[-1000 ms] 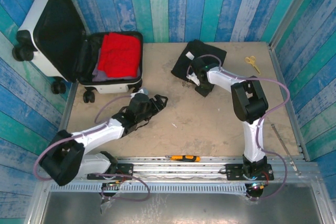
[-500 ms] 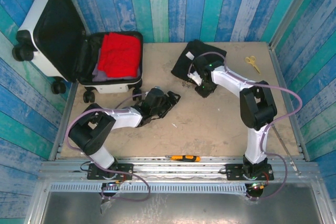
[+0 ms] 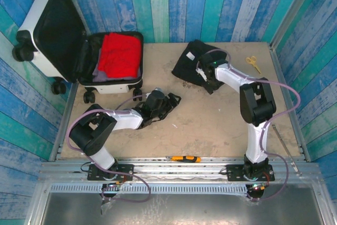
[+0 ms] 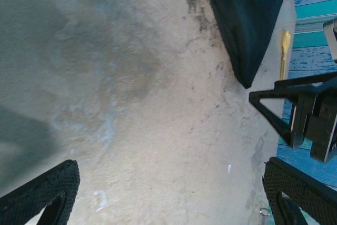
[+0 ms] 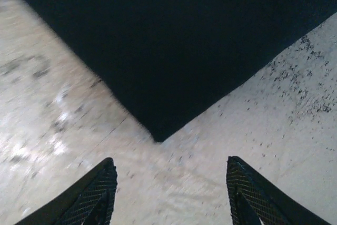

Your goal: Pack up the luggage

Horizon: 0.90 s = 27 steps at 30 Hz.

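Luggage [image 3: 45, 61] white, hard-shelled, lid open, black lining, red cloth [image 3: 121, 54] inside

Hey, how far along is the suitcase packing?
Done: a red garment lies in the open suitcase, on top of something grey. In hand: the right pincer, open and empty, sits at a corner of the folded black cloth on the table; the left pincer is open over bare table. Left: grasp that cloth, pack it, likely close the lid.
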Each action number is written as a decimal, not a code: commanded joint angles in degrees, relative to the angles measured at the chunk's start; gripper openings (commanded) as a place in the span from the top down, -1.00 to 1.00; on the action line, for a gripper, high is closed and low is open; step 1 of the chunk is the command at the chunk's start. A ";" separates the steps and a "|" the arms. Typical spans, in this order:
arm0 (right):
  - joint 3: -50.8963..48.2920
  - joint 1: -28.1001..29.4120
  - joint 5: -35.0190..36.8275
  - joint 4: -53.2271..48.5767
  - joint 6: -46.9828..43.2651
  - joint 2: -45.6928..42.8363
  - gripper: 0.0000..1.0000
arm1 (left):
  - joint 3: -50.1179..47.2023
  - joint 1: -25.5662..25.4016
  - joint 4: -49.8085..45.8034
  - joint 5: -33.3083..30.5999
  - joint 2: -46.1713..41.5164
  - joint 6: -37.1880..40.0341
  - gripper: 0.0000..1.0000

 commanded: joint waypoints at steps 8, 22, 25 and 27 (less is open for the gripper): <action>5.81 -0.09 0.15 0.53 -1.90 8.24 0.23 | -2.52 -0.38 -0.92 -2.02 -3.49 0.55 -0.87; 2.01 2.10 -8.97 -1.05 2.13 2.50 0.99 | 1.01 -0.73 3.95 -0.36 -0.34 -1.78 -0.87; -0.31 2.20 -10.95 -1.64 3.98 0.13 0.99 | 2.77 -0.73 5.41 0.48 1.96 -2.74 -0.87; -1.55 2.30 -12.04 -2.13 4.88 -1.23 0.99 | 3.72 -0.82 6.29 0.85 3.61 -3.72 -0.87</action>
